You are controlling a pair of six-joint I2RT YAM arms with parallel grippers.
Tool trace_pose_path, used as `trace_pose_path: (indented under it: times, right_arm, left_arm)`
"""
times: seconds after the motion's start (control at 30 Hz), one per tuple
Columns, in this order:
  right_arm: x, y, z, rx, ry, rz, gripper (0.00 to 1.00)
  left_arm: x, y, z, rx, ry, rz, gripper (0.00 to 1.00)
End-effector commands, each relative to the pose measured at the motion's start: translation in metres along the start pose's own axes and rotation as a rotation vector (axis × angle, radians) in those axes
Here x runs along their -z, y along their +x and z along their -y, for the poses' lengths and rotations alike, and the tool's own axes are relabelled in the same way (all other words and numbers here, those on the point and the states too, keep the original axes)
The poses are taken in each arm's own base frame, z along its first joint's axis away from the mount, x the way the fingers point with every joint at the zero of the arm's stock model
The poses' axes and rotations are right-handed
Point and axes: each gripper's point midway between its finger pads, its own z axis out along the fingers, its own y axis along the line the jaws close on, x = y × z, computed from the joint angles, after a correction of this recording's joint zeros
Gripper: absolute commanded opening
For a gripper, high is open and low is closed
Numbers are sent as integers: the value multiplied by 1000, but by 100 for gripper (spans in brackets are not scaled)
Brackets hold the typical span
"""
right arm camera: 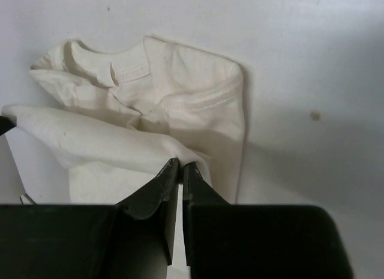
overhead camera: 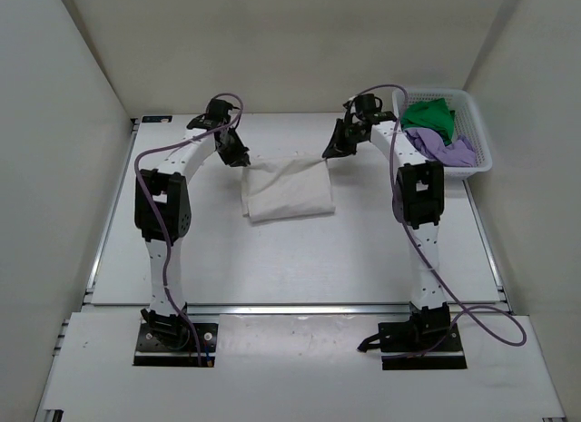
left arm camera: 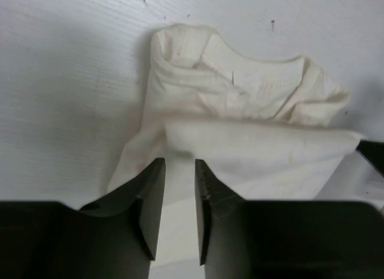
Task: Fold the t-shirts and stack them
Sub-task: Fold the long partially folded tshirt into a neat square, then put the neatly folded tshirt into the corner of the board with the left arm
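Note:
The cream-white t-shirt (overhead camera: 289, 191) lies partly folded in the middle of the table, collar end toward the far side. Its far edge is lifted between the two grippers. My left gripper (overhead camera: 243, 159) is at the shirt's far left corner. In the left wrist view its jaws (left arm camera: 179, 162) stand a little apart, with the fold of the cream shirt (left arm camera: 252, 147) just past the tips. My right gripper (overhead camera: 329, 152) is at the far right corner, and its tips (right arm camera: 180, 165) are shut on a pinch of the cream cloth (right arm camera: 180, 93). The green t-shirt (overhead camera: 431, 115) and the purple t-shirt (overhead camera: 445, 150) lie crumpled in the basket.
A white lattice basket (overhead camera: 478, 136) stands at the table's far right corner, next to the right arm. White walls close in the table on the left, right and far sides.

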Motion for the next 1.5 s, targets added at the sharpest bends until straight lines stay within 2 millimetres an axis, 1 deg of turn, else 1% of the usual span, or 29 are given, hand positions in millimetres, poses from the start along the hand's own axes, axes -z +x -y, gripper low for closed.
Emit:
trace_pose_path:
  times: [0.0, 0.03, 0.07, 0.1, 0.13, 0.17, 0.2, 0.23, 0.33, 0.37, 0.4, 0.43, 0.47, 0.5, 0.53, 0.6, 0.63, 0.7, 0.73, 0.8, 0.83, 0.87, 1.0, 1.1, 1.17, 1.2, 1.37, 1.43, 1.47]
  right_arm:
    - [16, -37, -11, 26, 18, 74, 4]
    - [16, -45, -14, 37, 13, 93, 7]
    - [20, -45, -19, 34, 13, 97, 19]
    - [28, -47, -21, 45, 14, 106, 26]
    - [32, -49, -27, 58, 12, 120, 31]
    - [47, -55, -34, 74, 7, 146, 33]
    - [52, -56, -32, 77, 14, 149, 34]
    - [64, -55, -41, 84, 8, 155, 34]
    - [97, -46, -56, 144, 15, 170, 31]
    - [110, -38, -56, 143, 35, 168, 20]
    - [126, -30, -59, 155, 51, 173, 14]
    - [139, -14, -61, 155, 58, 161, 0]
    - [151, -11, -64, 169, 60, 178, 0]
    - [165, 6, -63, 163, 56, 188, 0]
    - [174, 2, -62, 164, 44, 238, 0]
    - [198, 43, -55, 124, 11, 243, 1]
    - [203, 50, -49, 107, -14, 248, 0]
    - [205, 90, -38, 80, -20, 208, 0]
    - [205, 97, -34, 65, -5, 202, 0]
    - [197, 135, -27, 50, -33, 144, 0]
    - [198, 138, -27, 36, -42, 148, 0]
    - [194, 158, -17, 18, -31, 127, 0]
    - [191, 181, -10, 3, -26, 94, 0]
    - [190, 194, -5, 8, -17, 82, 1]
    - [186, 203, -8, 10, -23, 62, 0]
    - [186, 205, -8, 1, -24, 57, 0]
    - [177, 229, -11, 13, -39, -2, 0]
    - [178, 232, -14, 18, -54, -6, 0]
    - [177, 234, -16, 21, -54, -13, 1]
  left_arm:
    - [27, -44, 26, -9, 73, 160, 41]
    - [28, -47, 21, 1, 67, 167, 48]
    - [35, -56, 21, 9, 74, 200, 62]
    - [37, -57, 21, 15, 83, 209, 71]
    - [40, -59, 14, 20, 79, 214, 74]
    - [51, -67, 17, 23, 100, 244, 79]
    - [57, -72, 20, 18, 105, 262, 77]
    - [65, -75, 26, -3, 114, 281, 73]
    - [72, -43, 60, -88, 157, 230, 32]
    - [71, -21, 76, -129, 181, 204, 25]
    - [66, 4, 87, -167, 182, 168, 11]
    - [66, 28, 104, -207, 194, 158, 1]
    - [60, 39, 107, -217, 183, 149, 0]
    - [52, 53, 114, -231, 183, 140, 0]
    - [51, 59, 120, -235, 194, 136, 0]
    - [23, 84, 123, -211, 201, 47, 0]
    - [17, 91, 127, -210, 213, 22, 0]
    - [-7, 108, 130, -212, 193, -27, 0]
    - [-10, 112, 132, -216, 189, -35, 0]
    - [-28, 122, 127, -201, 176, -62, 0]
    - [-30, 123, 126, -189, 181, -64, 0]
    - [-38, 115, 116, -149, 169, -59, 0]
    - [-55, 102, 69, -100, 116, -65, 0]
    - [-65, 78, 25, -68, 44, -52, 0]
    - [-67, 41, -14, 2, -1, -13, 0]
    - [-66, 34, -19, 1, -1, -1, 0]
    - [-58, -58, -101, 129, -105, 105, 0]
    - [-54, -88, -115, 146, -129, 149, 0]
    - [-50, -111, -138, 182, -154, 172, 0]
